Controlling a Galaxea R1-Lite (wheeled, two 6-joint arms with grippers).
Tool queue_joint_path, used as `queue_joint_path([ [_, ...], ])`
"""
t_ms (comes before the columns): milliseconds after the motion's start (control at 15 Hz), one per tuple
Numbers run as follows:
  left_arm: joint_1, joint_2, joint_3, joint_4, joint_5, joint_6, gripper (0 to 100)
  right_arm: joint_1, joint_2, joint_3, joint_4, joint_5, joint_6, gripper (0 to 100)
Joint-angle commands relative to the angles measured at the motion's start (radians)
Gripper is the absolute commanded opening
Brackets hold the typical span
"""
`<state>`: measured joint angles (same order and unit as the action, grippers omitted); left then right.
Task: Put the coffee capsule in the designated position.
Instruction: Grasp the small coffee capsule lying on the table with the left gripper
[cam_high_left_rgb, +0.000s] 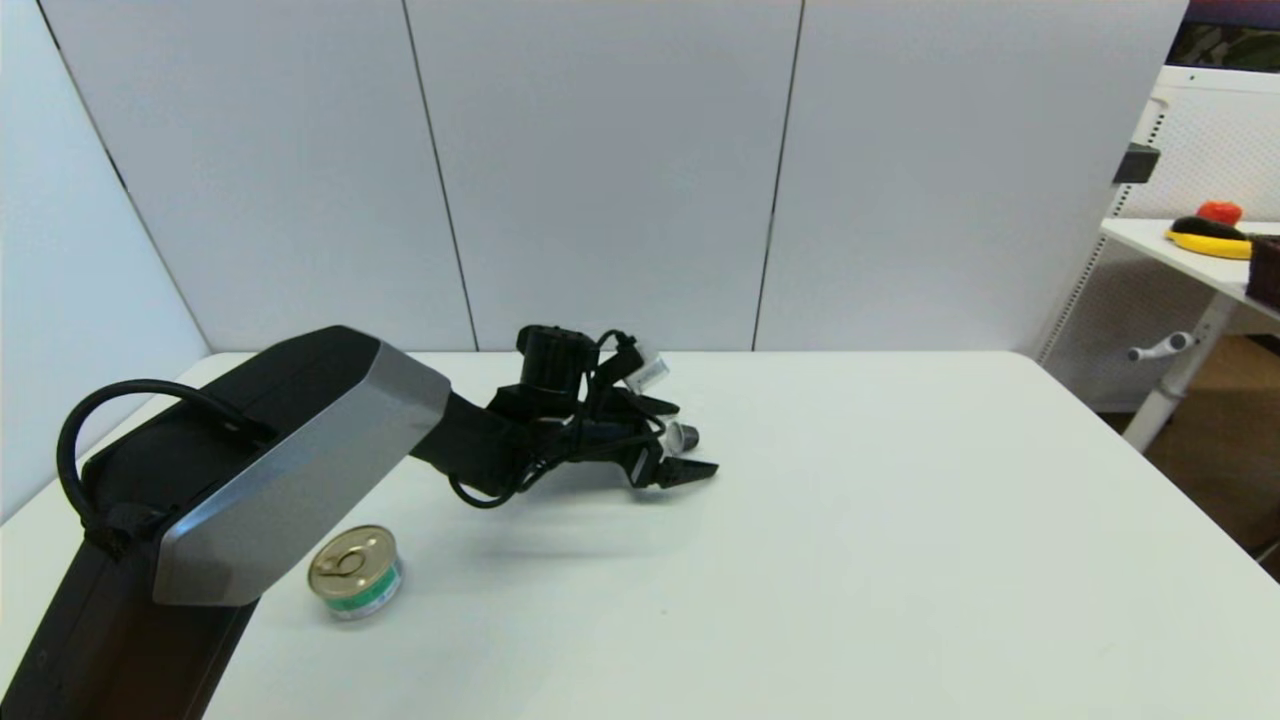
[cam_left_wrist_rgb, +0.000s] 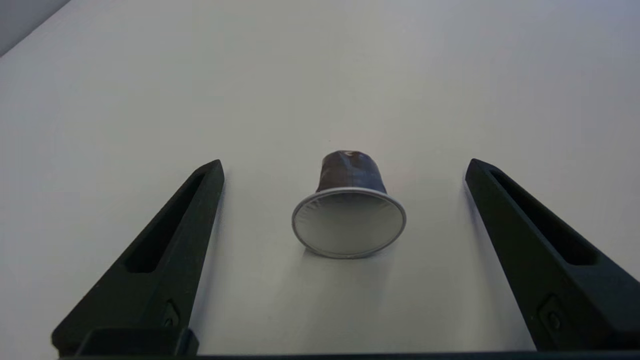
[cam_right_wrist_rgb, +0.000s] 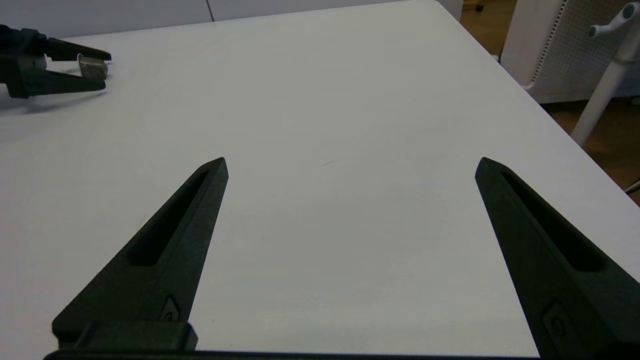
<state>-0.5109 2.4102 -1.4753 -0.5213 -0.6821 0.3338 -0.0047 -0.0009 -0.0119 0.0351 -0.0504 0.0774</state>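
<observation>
One tin (cam_high_left_rgb: 355, 572) stands upright on the table (cam_high_left_rgb: 900, 560) at the left, gold lid up, green band round its side. It lies well to the left of the left gripper's jaws, beside the left arm's big grey-and-black link, and touches neither.

One left gripper (cam_high_left_rgb: 690, 440) reaches out over the middle of the table, low to the surface. Its jaws stand wide open, holding nothing. The left wrist view shows its two black fingers (cam_left_wrist_rgb: 165, 240) spread far apart, with bare white table on either side.

One capsule (cam_left_wrist_rgb: 349, 210) lies between those jaws, about midway, touching neither finger. It rests on its side on the table, its round silver foil face turned back toward the wrist camera and its dark, narrow end pointing away from it. From the head view it shows only as a small pale-and-dark shape (cam_high_left_rgb: 684, 437) between the fingertips. The right wrist view also catches it (cam_right_wrist_rgb: 93, 67) far off, sitting between the left gripper's two fingers (cam_right_wrist_rgb: 75, 82).

One right gripper (cam_right_wrist_rgb: 350, 167) shows in its own wrist view only; it does not appear in the head view. Its jaws are spread wide as well, with nothing between them but plain table. The capsule lies well apart from these jaws, off toward the left arm.

At the far right, past the table's edge, stands one white side table (cam_high_left_rgb: 1180, 245) with a few coloured things on it, too small to tell.
</observation>
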Motion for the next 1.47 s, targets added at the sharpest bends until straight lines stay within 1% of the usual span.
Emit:
queue_joint_path([
  [67, 0.002, 0.004, -0.002, -0.009, -0.002, -0.009, 100, 0.000, 0.001, 0.001, 0.000, 0.000, 0.001, 100],
  [800, 0.003, 0.023, -0.008, -0.023, -0.002, -0.009, 100, 0.000, 0.001, 0.001, 0.000, 0.000, 0.001, 100],
  [867, 0.003, 0.024, -0.008, -0.023, -0.002, -0.009, 0, 0.000, 0.001, 0.000, 0.000, 0.000, 0.001, 100],
  [1467, 0.003, 0.018, -0.008, -0.025, -0.002, -0.010, 0, 0.000, 0.001, 0.000, 0.000, 0.000, 0.001, 100],
])
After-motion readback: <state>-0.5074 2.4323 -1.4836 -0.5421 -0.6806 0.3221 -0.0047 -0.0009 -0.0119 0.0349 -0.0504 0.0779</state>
